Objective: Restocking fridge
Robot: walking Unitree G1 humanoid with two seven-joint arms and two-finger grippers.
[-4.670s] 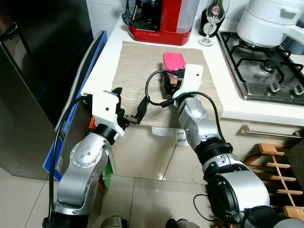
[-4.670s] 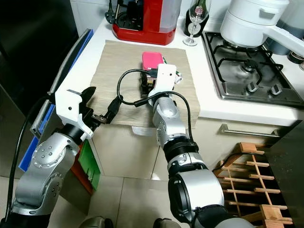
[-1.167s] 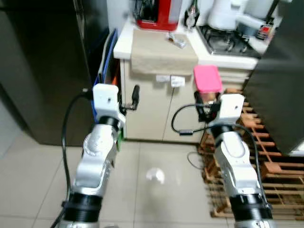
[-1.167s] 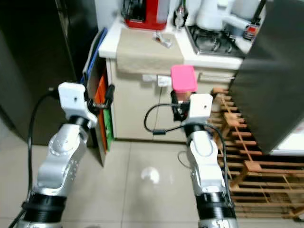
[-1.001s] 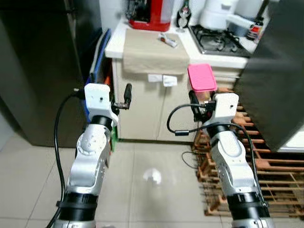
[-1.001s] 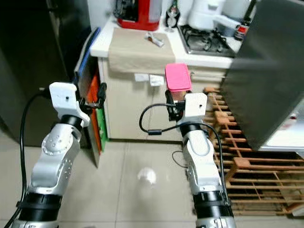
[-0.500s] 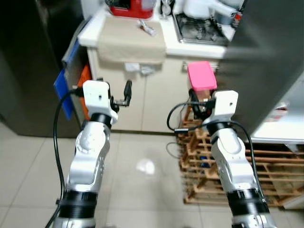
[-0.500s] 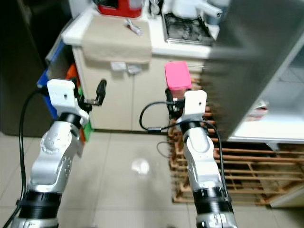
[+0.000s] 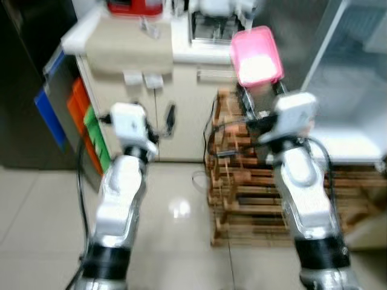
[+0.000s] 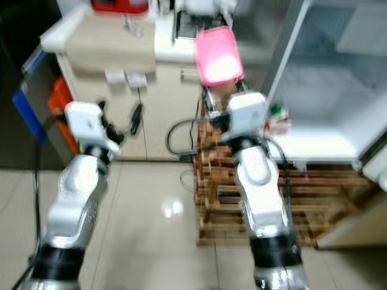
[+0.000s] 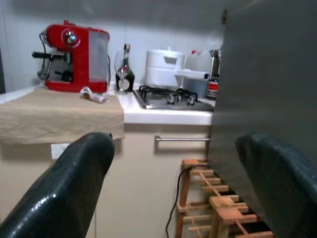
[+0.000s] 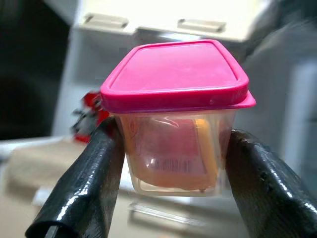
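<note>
Both eye views now swing off the surface [image 9: 124, 45] toward the open fridge [image 10: 314, 90], so the right gripper [image 12: 171, 144], clamped on the pink-lidded container [image 12: 174, 111] held chest-high, seems nearly at shelving (left gripper [image 11: 171, 183] gapes wide, holding nothing).

Both head views look forward and down from above the arms, sharing the wooden rack [image 9: 242, 181] and the worktop [image 9: 130, 36] behind it. The left wrist view faces that worktop level-on; the right wrist view looks close along its pincer [image 12: 168, 163].
</note>
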